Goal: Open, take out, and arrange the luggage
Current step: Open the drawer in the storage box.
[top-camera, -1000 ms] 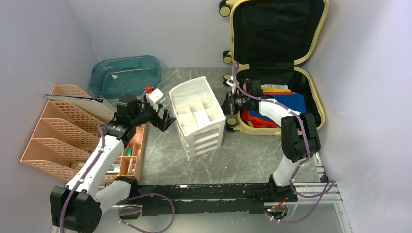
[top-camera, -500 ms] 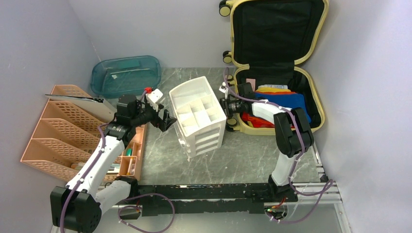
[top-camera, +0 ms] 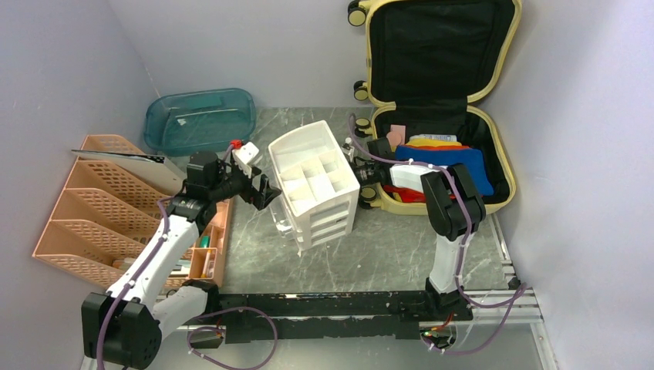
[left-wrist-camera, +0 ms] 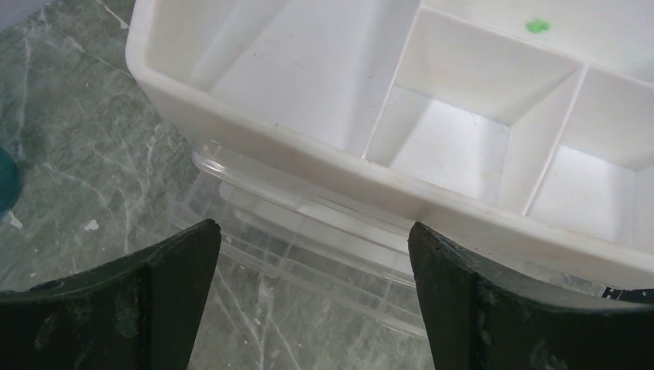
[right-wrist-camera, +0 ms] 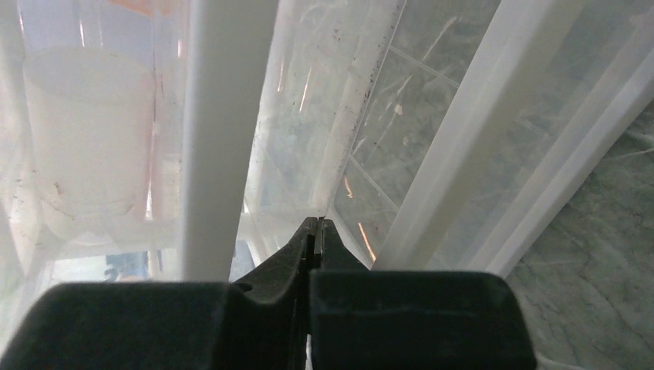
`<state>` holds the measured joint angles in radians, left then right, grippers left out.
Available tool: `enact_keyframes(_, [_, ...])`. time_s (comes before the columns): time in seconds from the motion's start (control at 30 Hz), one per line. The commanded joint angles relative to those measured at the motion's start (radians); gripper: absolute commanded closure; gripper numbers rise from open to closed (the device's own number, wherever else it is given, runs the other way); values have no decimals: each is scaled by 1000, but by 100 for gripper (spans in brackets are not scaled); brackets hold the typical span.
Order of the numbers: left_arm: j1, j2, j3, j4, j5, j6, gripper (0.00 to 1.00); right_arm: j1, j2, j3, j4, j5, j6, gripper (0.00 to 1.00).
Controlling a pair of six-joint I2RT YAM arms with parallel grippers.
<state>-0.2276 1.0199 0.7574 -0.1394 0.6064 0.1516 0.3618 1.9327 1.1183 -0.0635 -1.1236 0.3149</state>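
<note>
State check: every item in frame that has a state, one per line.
luggage: open, lid upright, folded clothes inside
white drawer unit: upright, top compartments empty
left gripper: open, facing the drawer unit's corner
right gripper: shut, tips close to the drawer unit
teal tray: upright, uncovered

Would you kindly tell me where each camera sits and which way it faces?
Top external: above and behind the arm bases, looking down at the table; shows the left arm, right arm, the open luggage far right, the white drawer unit centre.
Left wrist: on the left arm, facing the drawer unit's top compartments; the open left tool frames the view.
Right wrist: on the right arm, close to the unit's translucent drawers; the shut right tool shows at bottom.
Shared: all three show the drawer unit.
</note>
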Motion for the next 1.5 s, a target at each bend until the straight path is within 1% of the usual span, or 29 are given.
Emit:
enact_keyframes(0.0, [-4,13,-4,66,43,-32,3,35,-8,11,135,-85,87,100])
enact_keyframes(0.13, [-4,20,-8,75,52,-38,3,57,8,15,136,-90,104,98])
enact_keyframes(0.33, [-4,29,-12,77,55,-42,3,110,51,81,36,-119,45,96])
enact_keyframes(0.53, [-4,39,-15,82,58,-43,3,122,48,73,60,-132,70,97])
enact_keyframes(0.57, [-4,40,-14,81,56,-41,3,120,45,79,54,-121,57,98])
enact_keyframes(0.63, [-4,42,-1,59,27,-24,3,107,38,104,-23,-74,-6,98])
enact_keyframes(0.7, [-4,38,19,15,-21,13,3,85,18,131,-78,-33,-54,97])
enact_keyframes(0.8, [-4,29,40,-42,-124,65,3,30,-42,133,-94,27,-75,94])
enact_keyframes(0.93, [-4,37,82,-137,-245,120,3,-8,-137,123,-112,114,-112,87])
enact_keyframes(1.0, [-4,44,101,-173,-297,133,4,-10,-177,123,-124,164,-135,80])
enact_keyframes(1.13, [-4,52,102,-175,-393,125,3,-10,-246,124,-134,256,-176,70])
enact_keyframes(1.2, [-5,63,107,-178,-430,122,3,-10,-271,122,-137,305,-193,69])
enact_keyframes(1.3, [-5,64,109,-164,-418,113,3,-11,-293,115,-136,337,-204,66])
enact_keyframes(1.4, [-7,61,127,-140,-337,99,3,-13,-299,130,-153,358,-214,65])
enact_keyframes(1.47, [-8,70,158,-145,-306,89,3,-16,-307,147,-173,405,-224,64])
